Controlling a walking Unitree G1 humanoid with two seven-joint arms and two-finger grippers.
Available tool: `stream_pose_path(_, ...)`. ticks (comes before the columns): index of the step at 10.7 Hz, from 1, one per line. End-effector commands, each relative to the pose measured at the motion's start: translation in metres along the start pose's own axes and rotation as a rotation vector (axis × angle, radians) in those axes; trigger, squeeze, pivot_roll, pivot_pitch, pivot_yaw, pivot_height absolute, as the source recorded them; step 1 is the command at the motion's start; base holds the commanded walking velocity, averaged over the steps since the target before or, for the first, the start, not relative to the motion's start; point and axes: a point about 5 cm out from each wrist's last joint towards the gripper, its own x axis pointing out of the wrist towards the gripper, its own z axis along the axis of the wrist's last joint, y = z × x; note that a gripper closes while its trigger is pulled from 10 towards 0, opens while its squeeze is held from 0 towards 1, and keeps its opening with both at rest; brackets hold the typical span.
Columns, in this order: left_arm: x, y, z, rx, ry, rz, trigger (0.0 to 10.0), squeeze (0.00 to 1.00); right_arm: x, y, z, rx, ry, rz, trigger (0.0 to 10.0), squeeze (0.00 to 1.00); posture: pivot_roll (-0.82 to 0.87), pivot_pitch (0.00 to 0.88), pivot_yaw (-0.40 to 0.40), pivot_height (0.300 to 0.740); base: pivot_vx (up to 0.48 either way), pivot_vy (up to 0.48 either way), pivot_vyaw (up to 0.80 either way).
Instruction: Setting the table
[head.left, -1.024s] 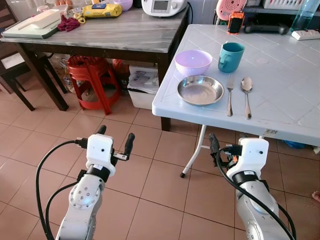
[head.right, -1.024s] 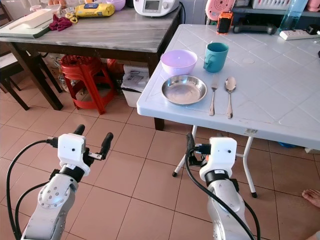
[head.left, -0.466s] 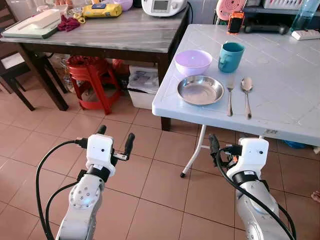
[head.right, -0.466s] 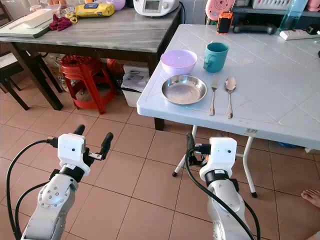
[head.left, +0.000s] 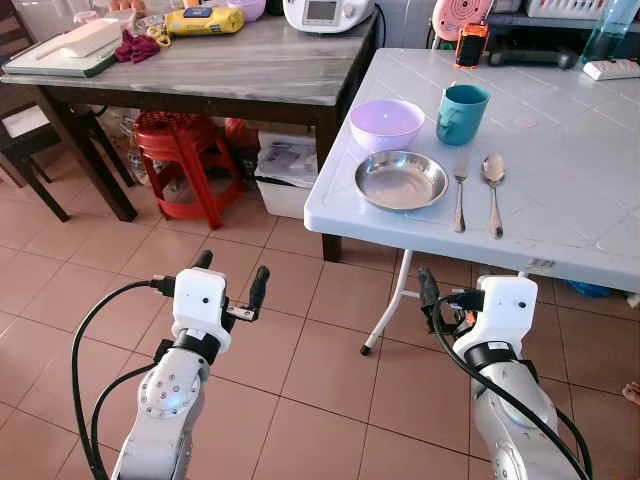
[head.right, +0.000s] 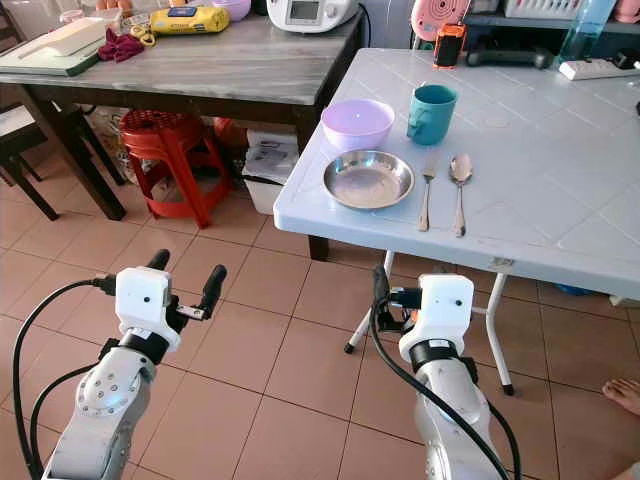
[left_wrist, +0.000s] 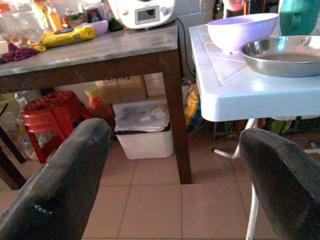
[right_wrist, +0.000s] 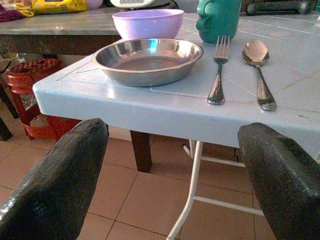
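On the white plastic table, near its left front corner, lies a steel plate. Behind it stand a purple bowl and a teal mug. A fork and a spoon lie side by side to the plate's right. Both arms are held over the tiled floor, a little above table height and in front of the table edge. My left gripper is open and holds nothing. My right gripper is also open and empty, facing the table's front edge and the plate.
A dark table with a marble top stands to the left, carrying a yellow packet, a tray and an appliance. Under it are a red stool and a white box. The white table's folding legs stand just ahead of my right arm.
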Motion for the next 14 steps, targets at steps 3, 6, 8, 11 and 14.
stream_pose_path(3,0.021,0.028,-0.002,0.015,0.063,0.123,10.0,0.00,0.018,-0.010,-0.008,0.051,0.095,-0.053,10.0,0.00,-0.03,0.045,0.079,0.740,0.000,0.000,0.00)
stream_pose_path(6,0.018,0.005,-0.008,0.001,0.051,0.044,10.0,0.00,0.017,0.004,-0.014,0.040,0.073,0.017,10.0,0.00,-0.04,0.060,0.076,0.740,0.000,0.000,0.00)
stream_pose_path(8,0.019,0.000,-0.008,-0.002,0.050,0.013,10.0,0.00,0.015,0.006,-0.015,0.036,0.067,0.021,10.0,0.00,-0.04,0.064,0.079,0.740,0.000,0.000,0.00)
stream_pose_path(11,0.025,-0.002,-0.004,-0.011,0.027,-0.004,10.0,0.00,0.021,0.003,-0.012,-0.024,0.057,0.004,10.0,0.00,-0.05,0.079,0.088,0.740,0.000,0.000,0.00)
stream_pose_path(14,0.028,-0.006,0.003,-0.040,-0.005,-0.026,10.0,0.00,0.021,0.007,-0.005,-0.059,0.006,-0.008,10.0,0.00,-0.05,0.093,0.092,0.740,0.000,0.000,0.00)
